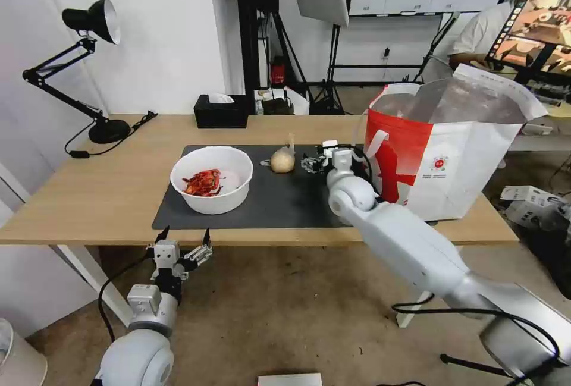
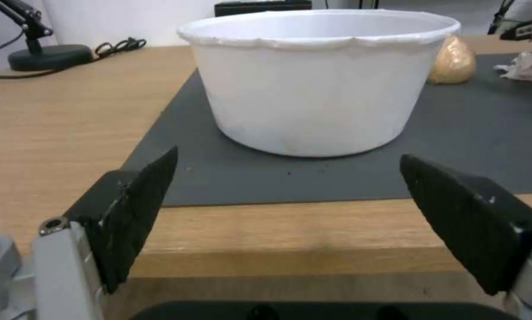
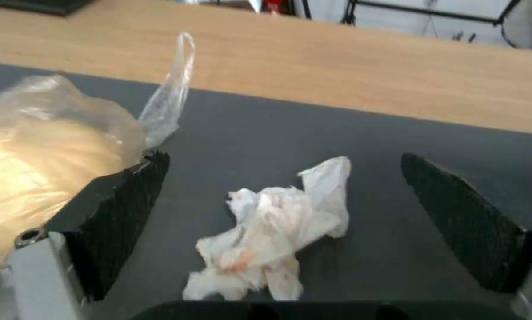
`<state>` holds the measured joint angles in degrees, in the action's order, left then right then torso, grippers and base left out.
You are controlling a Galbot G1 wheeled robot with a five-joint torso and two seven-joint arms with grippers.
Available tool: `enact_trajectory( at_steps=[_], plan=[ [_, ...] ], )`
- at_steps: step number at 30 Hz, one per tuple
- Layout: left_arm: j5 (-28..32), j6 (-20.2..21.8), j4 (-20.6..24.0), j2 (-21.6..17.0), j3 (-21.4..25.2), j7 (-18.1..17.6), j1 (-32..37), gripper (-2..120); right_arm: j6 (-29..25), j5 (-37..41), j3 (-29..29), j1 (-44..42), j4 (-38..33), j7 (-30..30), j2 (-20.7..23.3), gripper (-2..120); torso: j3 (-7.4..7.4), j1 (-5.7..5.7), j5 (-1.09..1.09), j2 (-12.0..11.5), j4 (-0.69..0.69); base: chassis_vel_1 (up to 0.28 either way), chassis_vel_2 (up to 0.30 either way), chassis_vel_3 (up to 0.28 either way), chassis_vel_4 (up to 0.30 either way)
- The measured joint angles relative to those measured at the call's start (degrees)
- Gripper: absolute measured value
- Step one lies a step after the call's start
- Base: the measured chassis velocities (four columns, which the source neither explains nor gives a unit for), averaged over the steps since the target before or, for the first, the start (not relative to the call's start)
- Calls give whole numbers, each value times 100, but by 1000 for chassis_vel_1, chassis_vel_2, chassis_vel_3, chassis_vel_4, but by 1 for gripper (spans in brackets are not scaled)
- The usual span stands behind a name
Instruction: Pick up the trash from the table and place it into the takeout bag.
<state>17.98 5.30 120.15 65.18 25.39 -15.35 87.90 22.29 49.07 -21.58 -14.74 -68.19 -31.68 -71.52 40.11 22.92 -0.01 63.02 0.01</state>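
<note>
A white bowl (image 1: 211, 179) with red scraps stands on the left of the dark mat (image 1: 279, 201) on the table (image 1: 89, 195). My left gripper (image 1: 184, 234) hangs open just off the table's front edge, facing the bowl (image 2: 319, 84) from a short distance. To the bowl's right lies the knotted clear bag with a beige lump (image 1: 283, 160). My right gripper (image 3: 283, 159) is open and low over the mat, its fingers either side of the crumpled tissue (image 3: 278, 231), the knotted bag (image 3: 52, 146) close beside one finger. The red-and-white takeout bag (image 1: 446, 148) stands open at the table's right end.
A black tissue box (image 1: 221, 111) sits at the table's back edge. A black desk lamp (image 1: 95, 23) and its cable occupy the far left corner. Light stands and a screen fill the room behind. Boxes (image 1: 532, 201) lie on the floor at the right.
</note>
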Motion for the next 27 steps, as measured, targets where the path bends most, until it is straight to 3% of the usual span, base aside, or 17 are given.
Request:
enact_trajectory(
  at_steps=[10,19,27],
  plan=[
    [33,-7,-38,-27,26,1,-11,100,338,144,72,158,606,-413,-529,100,0,0,0,0,-1,0,0,0,0],
    [46,-14,-84,1,-43,2,-107,100,339,339,178,110,669,-492,-621,100,-1,0,0,1,-1,0,0,0,0],
    [37,-14,-100,13,-78,1,-109,100,289,444,317,-80,608,-637,-656,72,-2,-2,1,1,1,0,0,0,0]
  ],
)
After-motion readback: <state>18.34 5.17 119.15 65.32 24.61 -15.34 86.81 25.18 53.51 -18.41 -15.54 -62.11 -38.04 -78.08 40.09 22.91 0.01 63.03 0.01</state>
